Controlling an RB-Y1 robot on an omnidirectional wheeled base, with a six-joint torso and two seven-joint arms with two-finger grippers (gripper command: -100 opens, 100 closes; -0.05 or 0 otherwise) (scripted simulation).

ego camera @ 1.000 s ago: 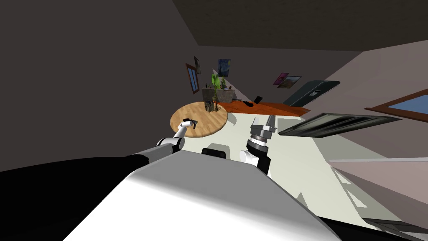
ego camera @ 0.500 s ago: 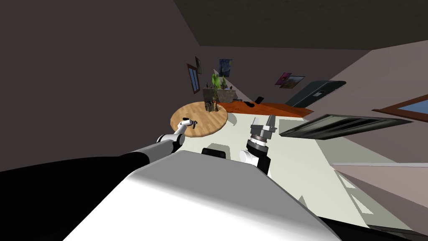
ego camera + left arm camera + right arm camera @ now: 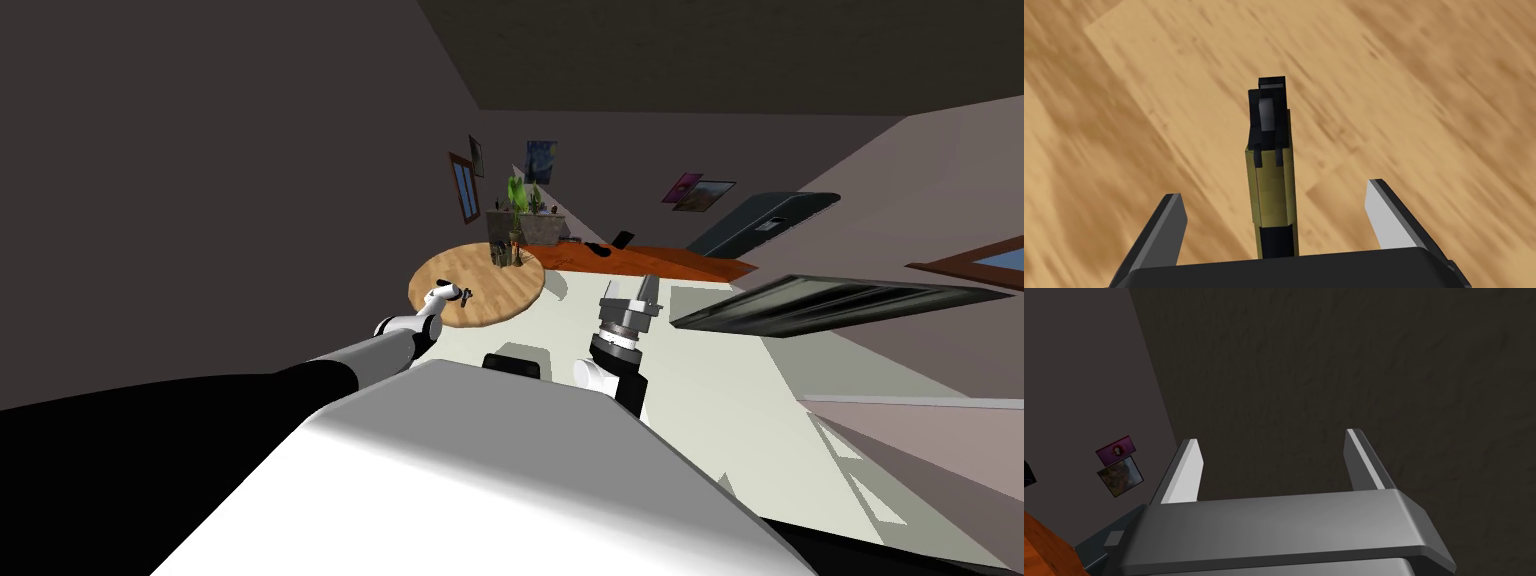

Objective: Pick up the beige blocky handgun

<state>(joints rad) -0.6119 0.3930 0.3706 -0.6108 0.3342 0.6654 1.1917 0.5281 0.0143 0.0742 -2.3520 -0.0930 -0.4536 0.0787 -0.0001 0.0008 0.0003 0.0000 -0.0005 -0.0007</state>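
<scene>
The left pincer hangs over the round wooden tabletop, with its two fingers standing well apart. Between them is the handgun, upright on its narrow edge on the wood. It points away from the pincer's dark body. There is a clear gap of bare wood on each side, so neither finger touches it.

The middle part of the handgun is a dull beige-olive block. The far end is black with a small grey piece on top. The near end is also black, and the pincer's body cuts it off, so its last part is hidden. I cannot tell how high the fingertips are above the wood.

In the head view the left arm reaches to about 7 o'clock on the tabletop. There the handgun is a tiny dark speck at the fingertips, and its shape cannot be made out. A green plant stands at about 1 o'clock on the tabletop, well apart from the pincer.

The right pincer is raised at about 3 o'clock from the tabletop, beside it and not over it. Its fingers are spread apart and hold nothing.
</scene>
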